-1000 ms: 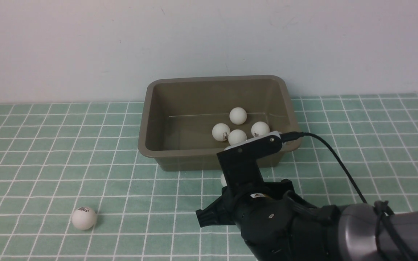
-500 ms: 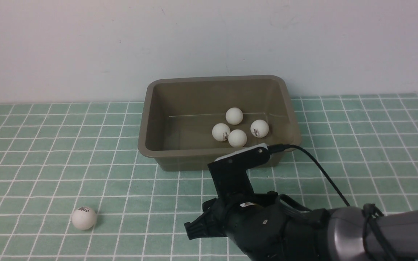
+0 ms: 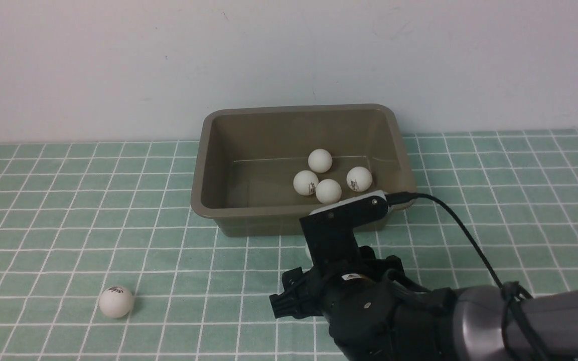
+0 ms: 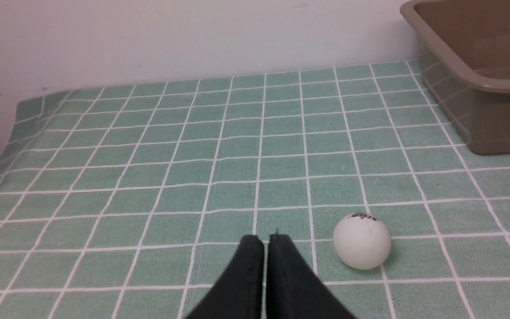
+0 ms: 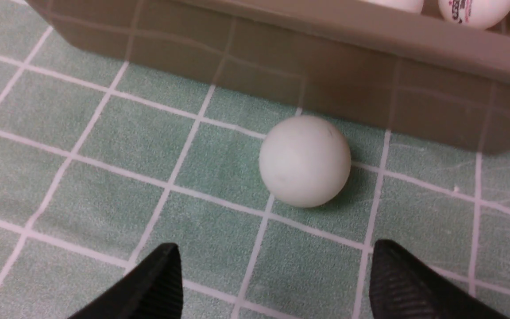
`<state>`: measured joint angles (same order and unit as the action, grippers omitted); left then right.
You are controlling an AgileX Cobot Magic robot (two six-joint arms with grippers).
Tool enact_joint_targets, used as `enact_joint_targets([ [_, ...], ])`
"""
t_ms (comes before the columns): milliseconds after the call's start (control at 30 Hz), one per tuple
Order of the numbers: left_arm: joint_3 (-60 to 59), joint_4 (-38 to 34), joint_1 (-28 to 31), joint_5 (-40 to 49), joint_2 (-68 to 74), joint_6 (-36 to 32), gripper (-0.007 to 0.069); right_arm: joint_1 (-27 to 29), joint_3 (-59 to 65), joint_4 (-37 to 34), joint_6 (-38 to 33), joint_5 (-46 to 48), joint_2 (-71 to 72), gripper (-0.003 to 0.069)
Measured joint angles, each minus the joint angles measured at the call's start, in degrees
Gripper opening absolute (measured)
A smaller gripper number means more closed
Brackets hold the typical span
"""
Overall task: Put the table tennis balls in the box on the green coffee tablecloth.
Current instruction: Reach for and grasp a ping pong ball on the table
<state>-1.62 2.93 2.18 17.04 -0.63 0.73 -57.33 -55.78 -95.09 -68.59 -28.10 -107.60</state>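
Advance wide-open right claw (image 5: 275, 254) astride ball (image 5: 304, 160) beside box (image 5: 255, 66); centre, then close gently; ignore left claw (image 4: 266, 243), pinched shut.

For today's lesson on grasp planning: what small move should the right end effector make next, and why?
Probably ease the right end effector forward until its open jaws straddle the small matte white plastic ball. The ball lies on the mint-green checked cloth, just ahead of the jaws, outside the olive-brown plastic box.

Soft, even light, moderately bright. Small dark shadow at lower right of the ball (image 5: 304, 161). Glossy box (image 5: 326, 75) mirrors grid lines. Front view slightly grainy.
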Motion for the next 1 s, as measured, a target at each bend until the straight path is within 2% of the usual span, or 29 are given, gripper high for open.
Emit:
enact_joint_targets([
  [300, 0.0, 0.0, 0.0, 0.0, 0.0, 0.0, -0.0004, 3.1, -0.3, 1.2, 0.1, 1.2, 0.0, 0.0514],
  [1000, 0.0, 0.0, 0.0, 0.0, 0.0, 0.0, -0.0004, 5.8, -3.4, 2.1, 0.0, 5.4, 0.0, 0.0514],
])
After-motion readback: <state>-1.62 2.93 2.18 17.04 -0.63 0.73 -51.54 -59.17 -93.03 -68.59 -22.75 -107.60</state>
